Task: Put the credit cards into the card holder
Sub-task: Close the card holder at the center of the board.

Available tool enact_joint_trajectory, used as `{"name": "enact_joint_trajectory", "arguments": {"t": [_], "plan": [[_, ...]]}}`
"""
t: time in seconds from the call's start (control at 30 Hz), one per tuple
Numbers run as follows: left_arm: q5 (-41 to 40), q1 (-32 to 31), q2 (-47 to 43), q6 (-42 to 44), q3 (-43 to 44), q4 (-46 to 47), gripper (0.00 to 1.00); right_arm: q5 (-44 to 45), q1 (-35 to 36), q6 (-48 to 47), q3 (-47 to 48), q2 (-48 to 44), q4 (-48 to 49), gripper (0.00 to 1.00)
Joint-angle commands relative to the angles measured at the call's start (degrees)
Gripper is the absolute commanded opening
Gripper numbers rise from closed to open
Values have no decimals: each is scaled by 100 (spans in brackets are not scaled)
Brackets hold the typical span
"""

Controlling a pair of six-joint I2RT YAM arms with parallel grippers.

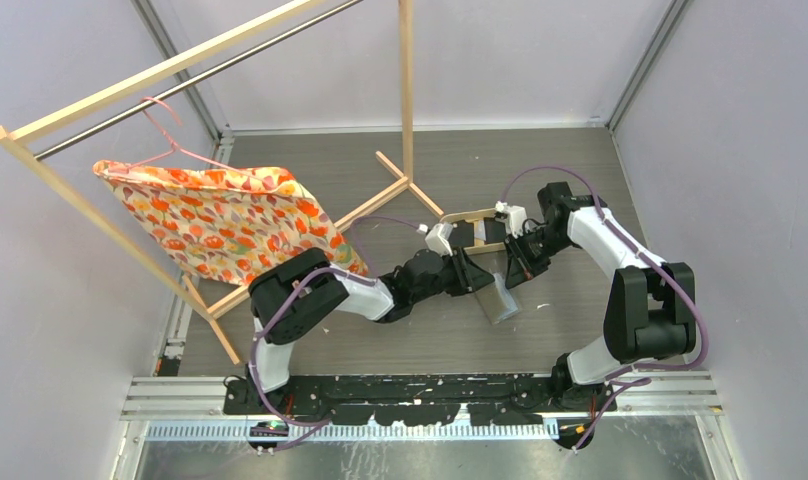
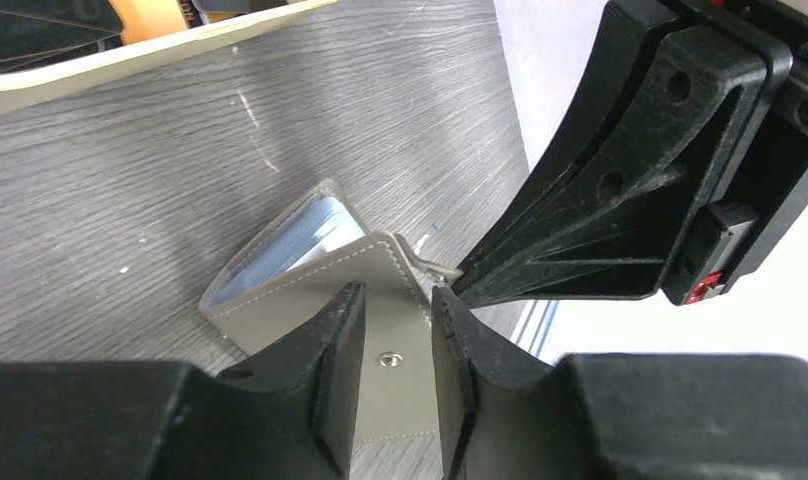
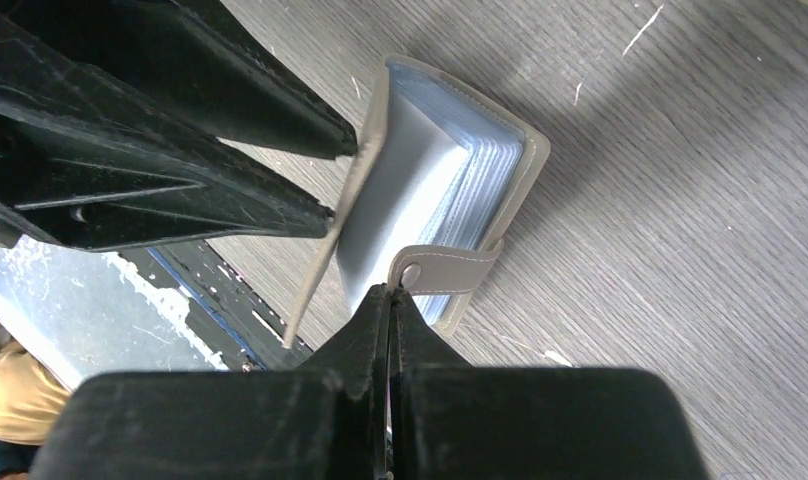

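Observation:
The grey card holder (image 1: 500, 302) is held open above the table between both arms, its clear sleeves (image 3: 430, 180) fanned out. My left gripper (image 2: 395, 295) is open, and its fingertips (image 3: 320, 140) rest against the outside of the raised cover (image 2: 390, 330), whose snap stud shows between them. My right gripper (image 3: 388, 292) is shut on the end of the card holder's strap (image 3: 450, 268), right beside its snap button. Dark credit cards (image 2: 40, 25) lie in a tray at the top left of the left wrist view.
The light-rimmed tray (image 2: 130, 58) stands just beyond the card holder. A wooden clothes rack (image 1: 405, 120) with an orange floral cloth (image 1: 220, 220) on a hanger fills the back left. The table's near edge (image 3: 210, 290) runs close under the card holder.

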Motion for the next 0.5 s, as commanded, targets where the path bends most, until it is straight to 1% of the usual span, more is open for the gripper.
{"name": "enact_joint_trajectory", "arguments": {"t": [0.0, 0.1, 0.13, 0.27, 0.47], "plan": [[247, 25, 170, 208, 462, 61, 26, -296, -17, -131, 246, -196, -148, 1], [270, 33, 399, 163, 618, -65, 12, -342, -48, -148, 239, -202, -151, 1], [271, 28, 446, 151, 657, -171, 9, -356, -63, -154, 231, -205, -150, 1], [298, 19, 590, 132, 719, -357, 5, -329, -96, -160, 239, -192, -155, 1], [362, 4, 882, 44, 851, -425, 4, -530, -101, -378, 238, -54, -324, 1]]}}
